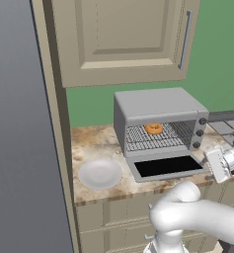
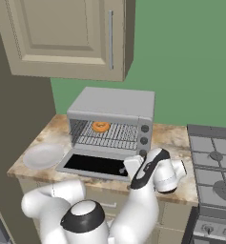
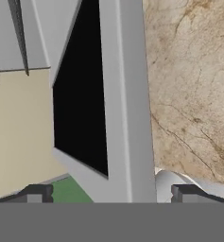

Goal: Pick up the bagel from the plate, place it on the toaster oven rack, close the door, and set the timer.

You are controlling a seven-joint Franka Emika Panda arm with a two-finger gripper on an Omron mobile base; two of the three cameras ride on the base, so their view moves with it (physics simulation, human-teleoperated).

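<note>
A marbled brown counter [image 1: 96, 143] is running below a green wall [image 2: 190, 71] and a beige wall cabinet [image 1: 123, 39], with a grey stovetop [image 2: 214, 162] lying to the right. On the counter a grey toaster oven [image 1: 158, 106] is standing with its door [image 1: 165, 167] hanging fully open, the dark glass facing up and lying level just above the counter's front edge. Inside, the bagel [image 1: 154, 129] is resting on the wire rack [image 1: 153, 138], toward the back of the cavity; in the right base view the bagel [image 2: 101, 127] is sitting left of centre on the rack [image 2: 109, 136]. The plate [image 1: 99, 174] is lying bare on the counter, just left of the open door and apart from it. Three dark knobs [image 2: 144, 140] are lining the oven's right front panel. The gripper [image 3: 112, 191] is hovering at the right front corner of the door, its jaws standing wide apart and holding nothing; in the hand view the door's grey frame [image 3: 127, 104] is passing between the two fingertips [image 3: 35, 193], with counter stone beyond. The white hand [image 1: 222, 163] is showing beside the door's right end.
</note>
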